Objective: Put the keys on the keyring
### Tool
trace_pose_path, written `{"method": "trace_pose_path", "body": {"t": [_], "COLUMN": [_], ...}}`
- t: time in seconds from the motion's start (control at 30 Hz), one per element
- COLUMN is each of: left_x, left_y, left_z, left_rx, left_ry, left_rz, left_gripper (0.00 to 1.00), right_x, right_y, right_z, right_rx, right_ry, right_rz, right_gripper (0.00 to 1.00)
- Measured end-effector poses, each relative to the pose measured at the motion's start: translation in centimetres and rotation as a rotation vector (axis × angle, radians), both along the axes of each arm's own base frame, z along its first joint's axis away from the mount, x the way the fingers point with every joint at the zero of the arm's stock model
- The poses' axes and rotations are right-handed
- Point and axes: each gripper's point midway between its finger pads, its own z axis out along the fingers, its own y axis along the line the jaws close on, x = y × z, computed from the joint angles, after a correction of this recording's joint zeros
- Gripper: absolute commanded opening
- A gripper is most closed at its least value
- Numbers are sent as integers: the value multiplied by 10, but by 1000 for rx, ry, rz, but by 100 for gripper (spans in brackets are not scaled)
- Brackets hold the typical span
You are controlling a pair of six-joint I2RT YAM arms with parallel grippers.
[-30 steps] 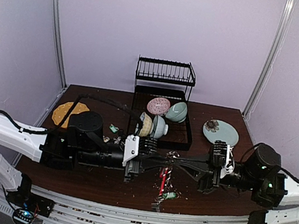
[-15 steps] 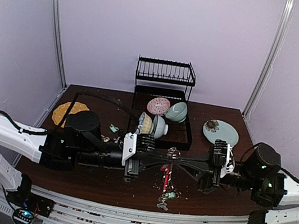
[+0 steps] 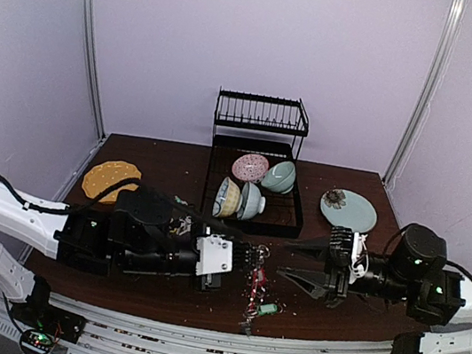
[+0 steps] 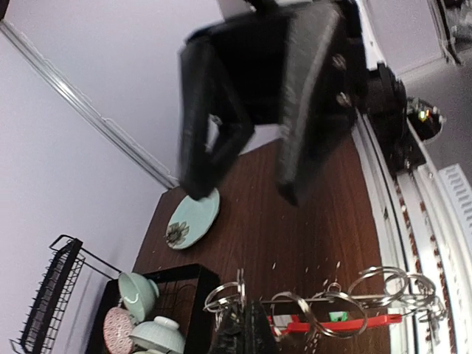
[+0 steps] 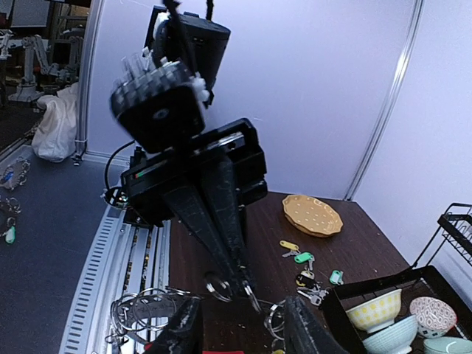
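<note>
right gripper now wide (keyring formerly pinched)

Pale lilac walls on 3 sides, w/ silver corner strips far left & right. Dark brown wood counter in the middle, black wire dish rack at far centre. Grey floor past the near edge; light soft & even.

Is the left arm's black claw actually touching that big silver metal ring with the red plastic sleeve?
Touching. The right wrist view shows the left gripper shut, its tips pinching a silver loop of the keyring.
</note>
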Motion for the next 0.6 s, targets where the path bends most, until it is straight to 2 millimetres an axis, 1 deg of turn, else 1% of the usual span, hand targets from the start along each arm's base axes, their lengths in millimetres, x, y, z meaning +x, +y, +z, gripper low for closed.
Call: {"method": "trace_pose_path", "body": {"t": [0.07, 0.13, 0.23, 0.33, 0.43, 0.53, 0.6], "left_x": [-1, -5, -11, -8, -6, -6, -7], "left_y": [4, 6, 10, 14, 16, 17, 19], "left_z": [-8, -13, -21, -27, -28, -28, -26], "left_rx": [89, 157, 239, 292, 321, 329, 328], "left_ry": [-89, -170, -276, -338, -373, -384, -384], "left_rz": [37, 43, 43, 46, 49, 46, 42], "left_gripper": [0, 0, 0, 0, 0, 0, 0], "right_x": [3, 5, 7, 9, 7, 0, -6], "right_y": [-4, -4, 2, 10, 18, 20, 21], "right_z": [4, 9, 14, 6, -9, -20, -20], "right_rx": [-25, -44, -81, -139, -207, -245, -240], "right_ry": [-27, -55, -90, -112, -114, -113, -116], "right_rz": [-26, -35, -30, -13, 21, 73, 107], "right_gripper": [40, 41, 36, 34, 37, 40, 37]}}
